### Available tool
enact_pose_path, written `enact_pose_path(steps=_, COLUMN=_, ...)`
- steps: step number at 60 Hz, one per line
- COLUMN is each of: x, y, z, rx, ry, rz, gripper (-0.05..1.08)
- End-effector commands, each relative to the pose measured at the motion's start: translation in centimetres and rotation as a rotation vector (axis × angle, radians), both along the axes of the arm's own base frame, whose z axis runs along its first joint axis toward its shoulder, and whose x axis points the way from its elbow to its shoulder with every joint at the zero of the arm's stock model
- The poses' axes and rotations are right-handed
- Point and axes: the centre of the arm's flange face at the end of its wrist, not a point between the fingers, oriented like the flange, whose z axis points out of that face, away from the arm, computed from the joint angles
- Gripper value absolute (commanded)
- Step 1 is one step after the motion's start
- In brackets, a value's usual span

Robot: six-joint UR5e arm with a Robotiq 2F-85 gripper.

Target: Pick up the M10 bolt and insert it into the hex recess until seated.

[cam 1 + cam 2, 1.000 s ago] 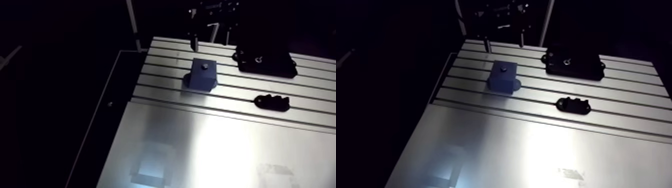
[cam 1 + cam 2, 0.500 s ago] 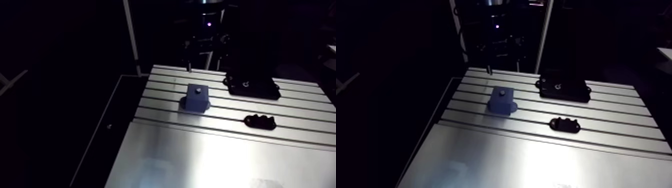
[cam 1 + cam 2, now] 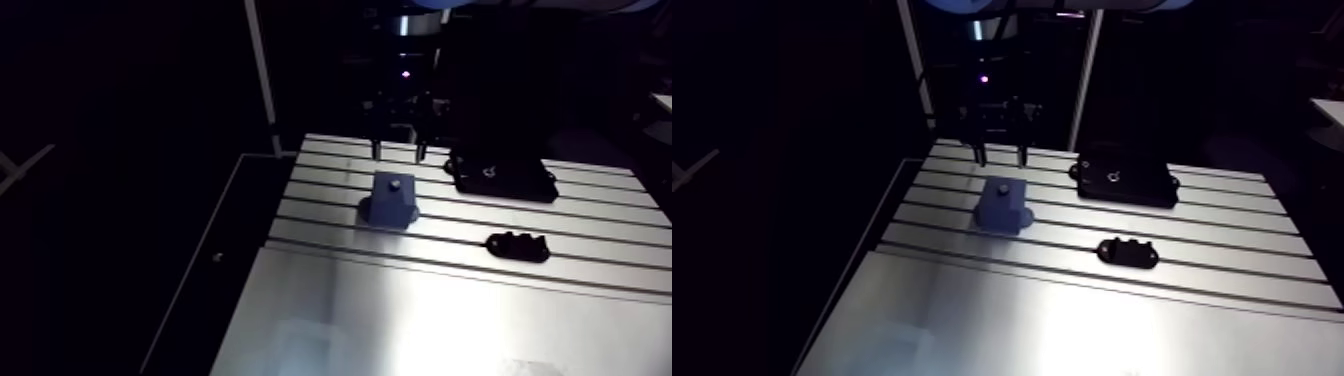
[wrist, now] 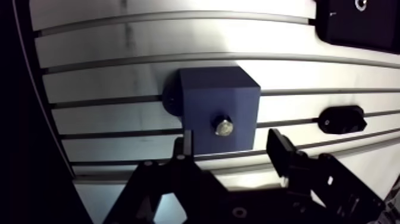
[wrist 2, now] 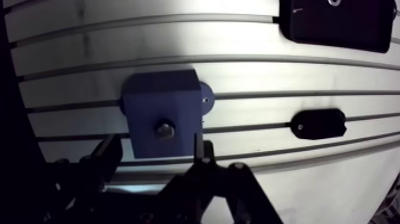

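1. The blue block [image 4: 217, 107] stands on the slotted table [image 4: 119, 42], set across its slots. Rounded feet show at the block's base.
2. The bolt [image 4: 224, 127] sits in the block's top face with its silvery head up. It lies about at the centre of the face. How deep it sits cannot be told.
3. The gripper [image 4: 232, 143] hangs above the block without touching it. Its fingers [image 4: 187, 143] are spread wide and hold nothing.
4. In the wrist view the bolt shows between the two fingers and touches neither.
5. In the arm view the gripper points straight down over the slots just behind the block.
6. A large black plate [image 4: 363, 24] lies flat on the table, well apart from the block to one side. A small metal ring shows on the plate.
7. A small black bracket [image 4: 341, 119] lies on the same side of the block as the plate. It is clear of both the block and the plate.
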Motion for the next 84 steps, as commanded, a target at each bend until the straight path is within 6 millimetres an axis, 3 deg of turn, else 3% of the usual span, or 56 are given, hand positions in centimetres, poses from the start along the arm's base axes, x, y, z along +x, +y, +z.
enact_pose_path(steps=1, x=0.5, y=-0.3, z=-0.9, rx=-0.047, ry=-0.024, rz=-0.023, gripper=0.34)
enact_pose_path(steps=35, x=1.2, y=1.5, z=-1.7, rx=-0.039, ry=-0.046, rz=-0.041, gripper=0.39)
enact_pose_path(steps=84, x=1.7, y=1.5, z=-3.1, rx=-0.064, ry=-0.001, rz=0.038, gripper=0.49)
